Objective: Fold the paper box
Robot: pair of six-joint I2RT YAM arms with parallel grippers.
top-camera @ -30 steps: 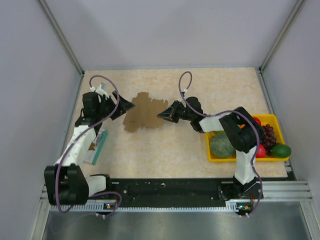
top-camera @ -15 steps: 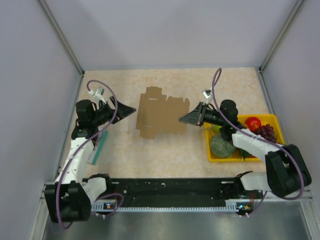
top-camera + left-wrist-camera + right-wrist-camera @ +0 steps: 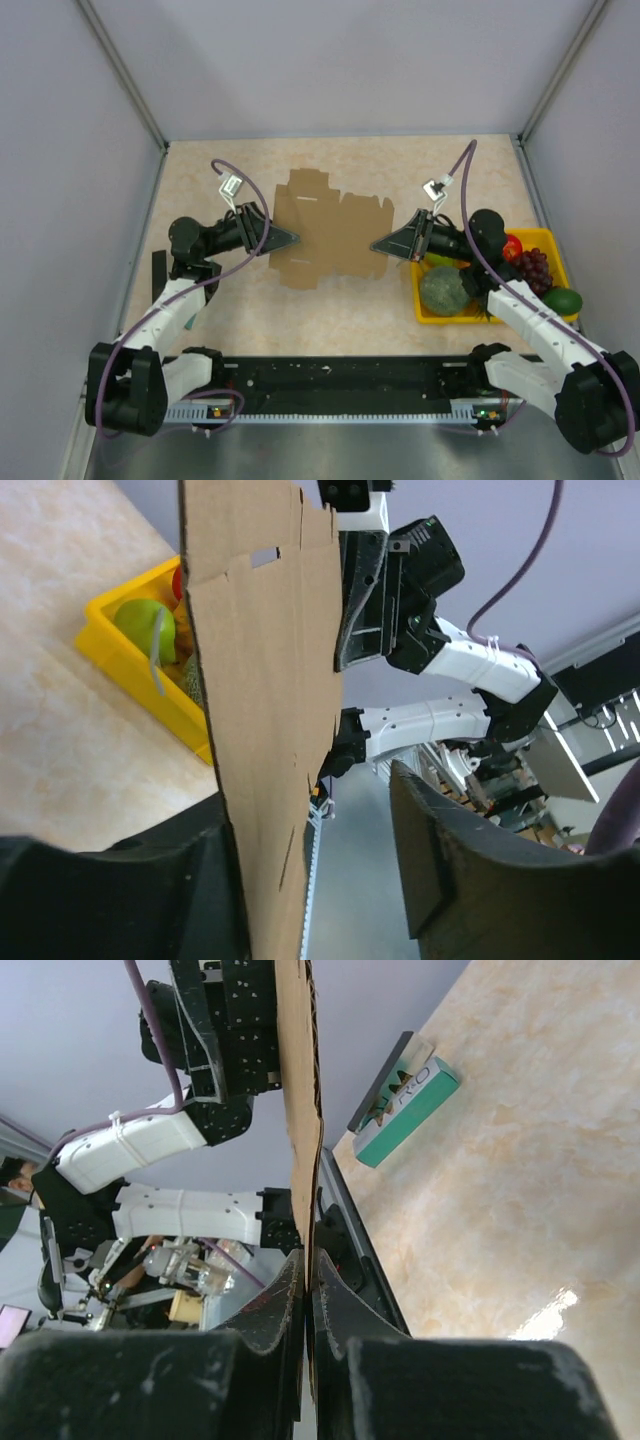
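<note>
My right hand (image 3: 305,1290) clamps one edge of the unfolded paper box (image 3: 330,235); my left hand (image 3: 312,810) stands open around the opposite edge

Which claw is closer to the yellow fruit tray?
Right. The right claw pinches the paper box at its edge just beside the yellow tray; the left claw is at the box's opposite edge, farther from the tray.
</note>
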